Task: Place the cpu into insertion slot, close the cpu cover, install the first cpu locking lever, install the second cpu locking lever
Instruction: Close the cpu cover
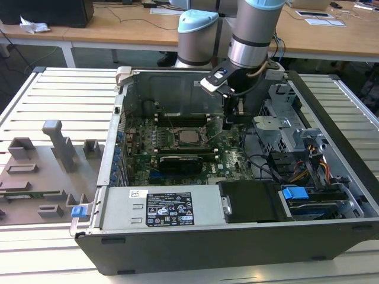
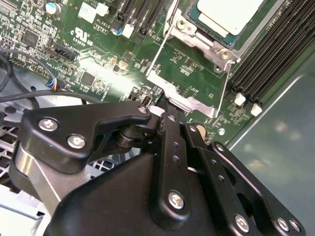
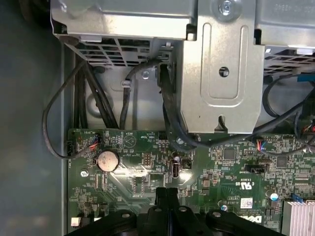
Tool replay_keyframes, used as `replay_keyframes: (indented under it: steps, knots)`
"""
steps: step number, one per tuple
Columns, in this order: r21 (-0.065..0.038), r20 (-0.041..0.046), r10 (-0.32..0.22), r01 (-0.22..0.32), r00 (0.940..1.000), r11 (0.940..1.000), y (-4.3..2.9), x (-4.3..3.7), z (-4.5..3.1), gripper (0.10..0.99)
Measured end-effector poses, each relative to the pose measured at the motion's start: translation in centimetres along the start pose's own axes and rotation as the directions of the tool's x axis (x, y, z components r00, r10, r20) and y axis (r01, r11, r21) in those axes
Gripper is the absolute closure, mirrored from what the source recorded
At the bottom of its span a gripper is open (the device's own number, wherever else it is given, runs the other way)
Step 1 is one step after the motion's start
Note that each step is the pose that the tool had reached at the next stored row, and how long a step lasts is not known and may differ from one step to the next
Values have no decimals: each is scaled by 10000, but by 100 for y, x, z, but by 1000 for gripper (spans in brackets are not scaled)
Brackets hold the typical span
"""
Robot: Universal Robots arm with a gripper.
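- Gripper (image 2: 165, 109) fingers are pinched together, with nothing visible between them, low over the green motherboard (image 2: 98, 73).
- Just beyond its tips, the cpu (image 2: 229, 14) lies in the insertion slot (image 2: 222, 52).

The cpu (image 2: 229, 14) is showing a pale, matt metal top. The green board (image 2: 192, 69) is gleaming glossy. The gripper (image 2: 165, 107) is showing matt black links with shiny metal screws (image 2: 175, 199). The drive cage (image 3: 221, 73) is looking like dull grey sheet metal.
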State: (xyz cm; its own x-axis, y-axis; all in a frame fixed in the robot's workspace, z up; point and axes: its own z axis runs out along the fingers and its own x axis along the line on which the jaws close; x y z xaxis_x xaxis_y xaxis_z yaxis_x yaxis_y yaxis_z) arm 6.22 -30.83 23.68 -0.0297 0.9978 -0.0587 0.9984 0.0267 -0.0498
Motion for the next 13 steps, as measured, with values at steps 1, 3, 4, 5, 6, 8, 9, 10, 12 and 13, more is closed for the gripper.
replay_keyframes:
  steps: [1, 3, 4, 5, 6, 8, 9, 10, 12, 13]
  knots:
    - [0, 0, 0, 0, 10000, 10000, -8, 0, 0, 980]
    - [0, 1, 1, -1, 10000, 10000, -25, 1, 1, 980]
    - [0, 0, 1, -1, 10000, 10000, -33, 1, 2, 980]
    - [0, -1, 0, 0, 10000, 10000, -42, 1, 2, 980]
    - [0, 0, 0, 0, 10000, 10000, -49, 1, 3, 980]
    - [0, 0, 1, -1, 10000, 10000, -79, 2, 4, 980]
    - [0, 0, 1, -1, 10000, 10000, -89, 2, 5, 980]
    - [1, 0, 1, -1, 10000, 10000, -104, 3, 6, 980]
    - [0, 0, 0, 0, 10000, 10000, -127, 4, 7, 980]
    - [0, 0, 0, 0, 10000, 10000, -138, 4, 8, 980]
